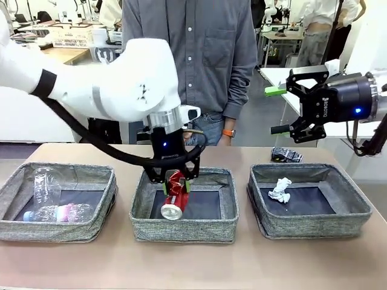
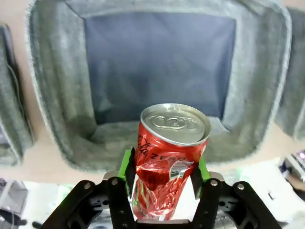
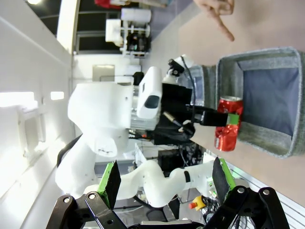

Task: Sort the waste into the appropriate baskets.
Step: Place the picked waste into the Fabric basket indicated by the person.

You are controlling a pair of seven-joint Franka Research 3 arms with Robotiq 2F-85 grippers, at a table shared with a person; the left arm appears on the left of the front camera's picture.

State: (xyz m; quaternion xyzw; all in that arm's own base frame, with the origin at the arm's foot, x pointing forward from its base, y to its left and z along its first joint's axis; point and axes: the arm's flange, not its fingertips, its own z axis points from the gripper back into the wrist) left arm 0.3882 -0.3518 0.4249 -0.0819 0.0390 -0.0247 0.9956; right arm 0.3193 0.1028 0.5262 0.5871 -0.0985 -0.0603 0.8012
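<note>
My left gripper (image 1: 175, 180) is shut on a crushed red soda can (image 1: 174, 194), holding it tilted just above the middle basket (image 1: 184, 231). In the left wrist view the can (image 2: 169, 157) sits between the green pads (image 2: 127, 164), top end toward the basket's dark bottom (image 2: 157, 62). Two clear bottles (image 1: 57, 211) lie in the left basket (image 1: 54, 231). A white paper wad (image 1: 280, 190) lies in the right basket (image 1: 314, 226). A crumpled dark wrapper (image 1: 286, 155) rests on the table behind that basket. My right gripper (image 1: 289, 90) hangs open and empty, high at the right.
A person (image 1: 193, 54) stands at the table's far side behind the middle basket. In the right wrist view a hand (image 3: 217, 12) points with one finger over the table, beyond the held can (image 3: 228, 124). Bare table (image 1: 242, 266) runs along the front of the baskets.
</note>
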